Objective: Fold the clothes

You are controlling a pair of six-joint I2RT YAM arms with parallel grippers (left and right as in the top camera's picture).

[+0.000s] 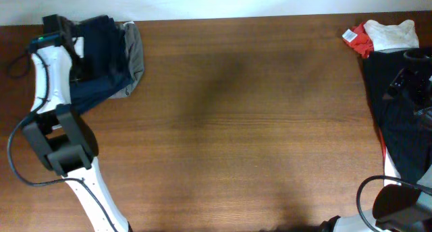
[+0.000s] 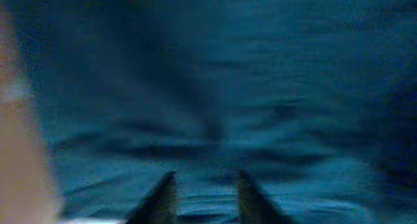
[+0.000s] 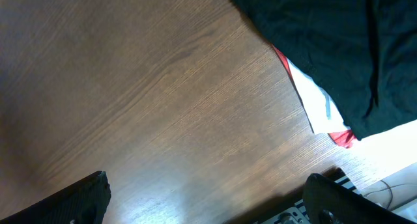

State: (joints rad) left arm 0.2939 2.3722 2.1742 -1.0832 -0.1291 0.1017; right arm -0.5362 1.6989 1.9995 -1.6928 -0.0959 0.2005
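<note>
Hovering your left claw (image 2: pixel 206 176), prongs apart, over the navy shorts (image 2: pixel 260 87) likely readied a grasp; right claw (image 3: pixel 207 180) gaped, empty.

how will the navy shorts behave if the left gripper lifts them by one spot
Probably floppy: the navy shorts lie in soft wrinkles under the left gripper, so they would likely drape and hang rather than hold shape. Likely light, since no stiff parts show. They lie against a grey garment, which may drag along.
</note>
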